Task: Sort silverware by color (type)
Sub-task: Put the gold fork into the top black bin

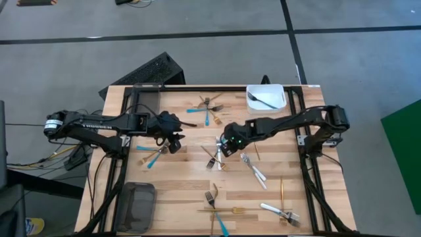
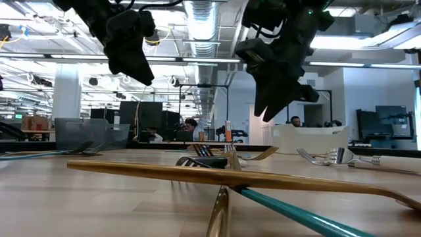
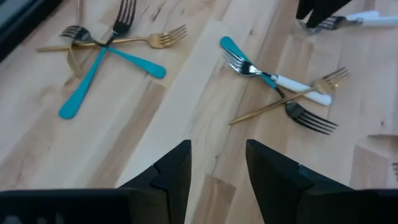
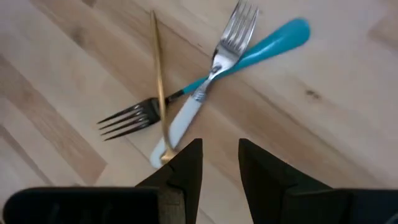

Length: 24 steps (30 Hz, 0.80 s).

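Observation:
Silverware lies scattered on the wooden table: blue-handled, gold and white-handled pieces. My right gripper is open and hovers over a crossed pile at the table's middle, made of a white-handled fork, a blue-handled fork and a gold piece. My left gripper is open above bare wood to the left of that pile, close to a blue and gold pile. In the low view both grippers hang clear above the table.
A white bin with one dark utensil stands at the far right. A dark tray sits at the near left corner. More silverware lies at the far middle, right of centre, near middle and near right.

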### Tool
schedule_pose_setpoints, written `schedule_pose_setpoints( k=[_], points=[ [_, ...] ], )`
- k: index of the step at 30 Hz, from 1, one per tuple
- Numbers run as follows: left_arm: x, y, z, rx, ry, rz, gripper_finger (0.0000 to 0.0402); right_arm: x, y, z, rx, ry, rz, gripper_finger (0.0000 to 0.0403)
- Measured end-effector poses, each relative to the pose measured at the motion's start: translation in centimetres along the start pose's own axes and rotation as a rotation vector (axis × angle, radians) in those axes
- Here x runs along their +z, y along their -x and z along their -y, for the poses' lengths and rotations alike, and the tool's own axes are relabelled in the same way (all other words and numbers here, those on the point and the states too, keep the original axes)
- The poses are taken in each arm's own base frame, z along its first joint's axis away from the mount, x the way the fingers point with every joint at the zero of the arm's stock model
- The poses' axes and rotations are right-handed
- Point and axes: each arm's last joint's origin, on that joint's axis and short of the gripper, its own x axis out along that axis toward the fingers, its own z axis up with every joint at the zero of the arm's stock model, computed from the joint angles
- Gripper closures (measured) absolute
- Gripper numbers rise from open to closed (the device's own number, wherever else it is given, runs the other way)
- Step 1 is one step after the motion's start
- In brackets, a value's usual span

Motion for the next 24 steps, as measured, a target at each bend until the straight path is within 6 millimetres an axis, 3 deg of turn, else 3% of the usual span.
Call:
schedule_pose_setpoints(
  k=[16,24],
  points=[
    [-0.6,-0.1,0.1,-0.069,-0.279,-0.057,0.0262,-3.3,-0.4,-2.1,0.028,-0.163,-0.042,0.0275],
    [-3.3,-0.4,-2.3,-0.050,-0.199,-0.246,0.0262,-5.4,1.3,-3.4,0.082,-0.210,-0.041,0.0275]
  ],
)
